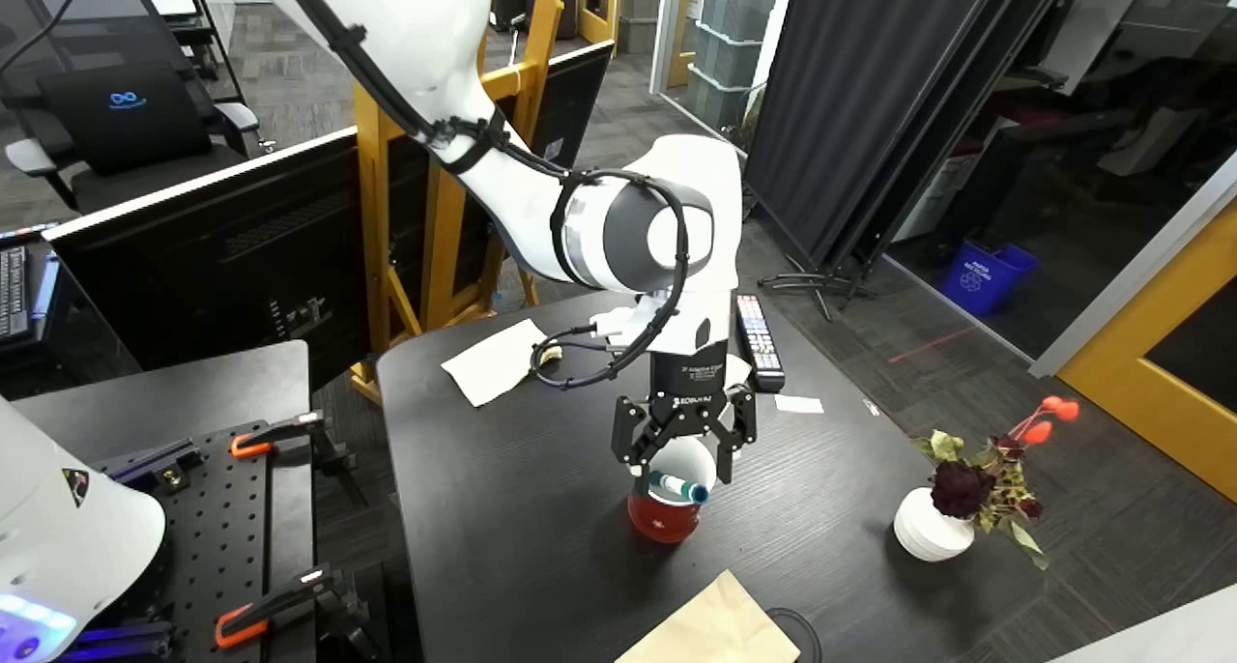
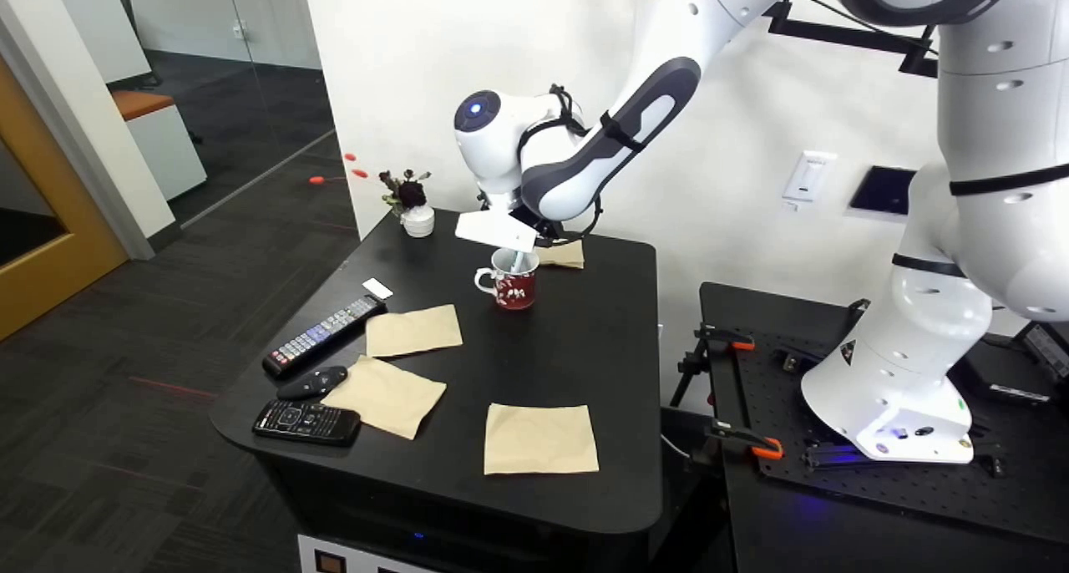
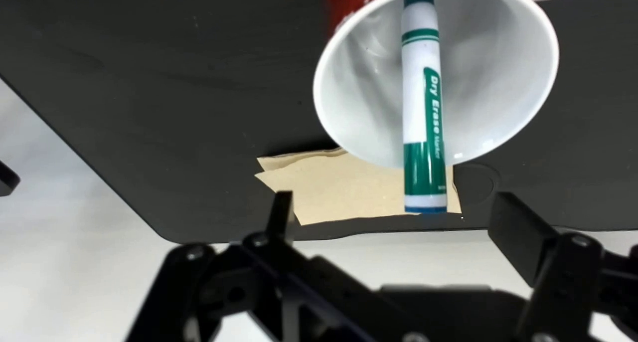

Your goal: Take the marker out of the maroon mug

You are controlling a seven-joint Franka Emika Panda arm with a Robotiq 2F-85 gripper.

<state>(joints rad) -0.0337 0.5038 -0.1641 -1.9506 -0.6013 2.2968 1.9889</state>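
Leaning in maroon mug (image 3: pixel 481 78), marker (image 3: pixel 420 107) showing between parted fingers (image 3: pixel 521 237)

Office, by the look of it, with a robot lab set up inside; mesh-backed chair (image 1: pixel 126 136), keyboard (image 1: pixel 13 294), blue bin (image 1: pixel 988 276) printed for paper recycling, dark carpet (image 2: pixel 92 414), glass wall (image 2: pixel 280 72), grey storage boxes (image 1: pixel 732 49) stacked in the background; lab side shows in the white robot arm (image 2: pixel 656 109), its base (image 2: pixel 885 398) on a black perforated board (image 1: pixel 217 523), orange-tipped clamps (image 1: pixel 283 432) along the board's edge.

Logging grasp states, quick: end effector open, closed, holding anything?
End effector: open, holding nothing; the marker leans in the mug.
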